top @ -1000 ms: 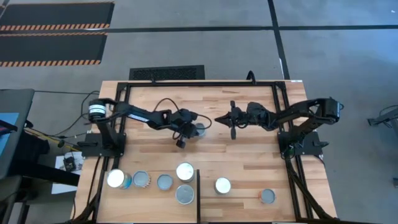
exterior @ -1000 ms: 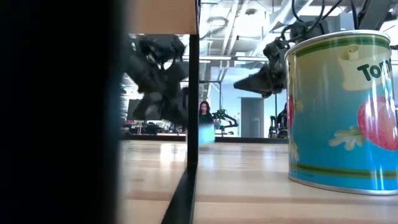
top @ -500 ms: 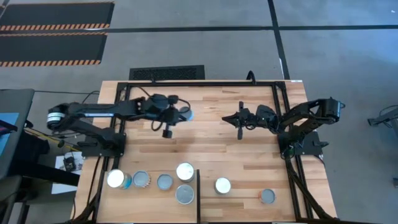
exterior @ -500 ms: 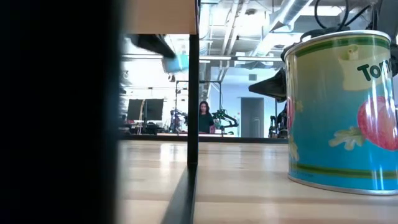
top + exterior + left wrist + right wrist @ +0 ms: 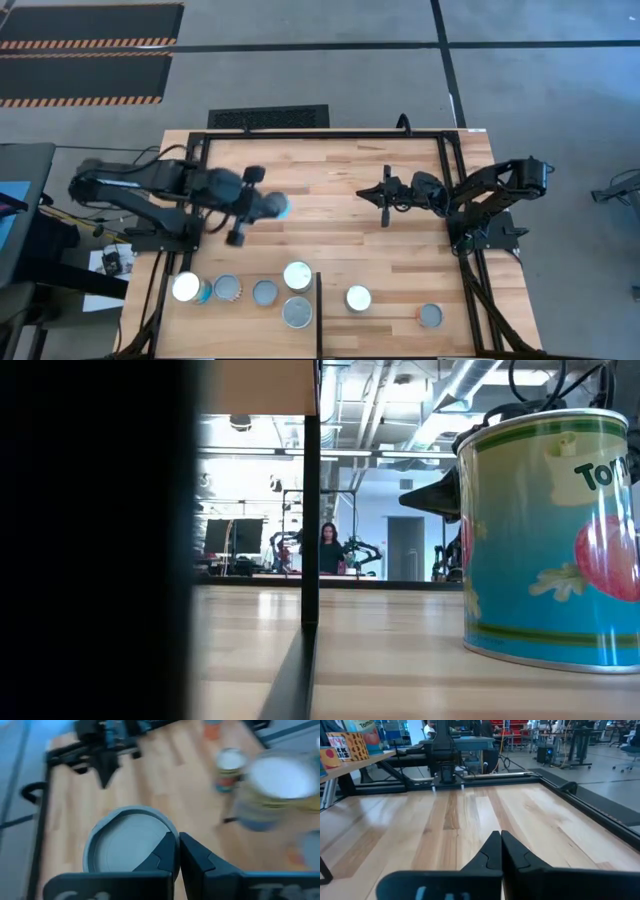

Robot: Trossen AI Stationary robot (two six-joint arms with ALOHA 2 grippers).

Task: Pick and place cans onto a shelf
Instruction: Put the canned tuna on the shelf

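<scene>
Because the left gripper [image 5: 262, 206] has its fingers drawn together at the rim of a small round tin with a grey lid and a teal label, the carried can [image 5: 279, 206], this can is judged to be gripped by its rim and in transit; the left wrist view shows the left gripper [image 5: 176, 840] pinched tight at the edge of the lid [image 5: 127, 840]. It sits over the left half of the striped-plank wooden tabletop [image 5: 330, 240], well apart from the other tins. The right gripper [image 5: 366, 192] is clenched on nothing and hangs over the right half of the table, clear of the left arm. Along the near edge stand seven cans with silvery or white tops, five to the left of a thin black upright [image 5: 318, 305] and two to its right, among them a white-topped one [image 5: 297, 275]. The low view shows the shelf [image 5: 255, 385], a pale plywood panel, above table level beside that upright; whether the left group stands on it cannot be told. Judged progress: most cans are set down and one is in hand. Open planks lie between the carried can and the row. The hazards are the black frame [image 5: 320, 134] edging the table, the upright and the closely spaced tins.
</scene>
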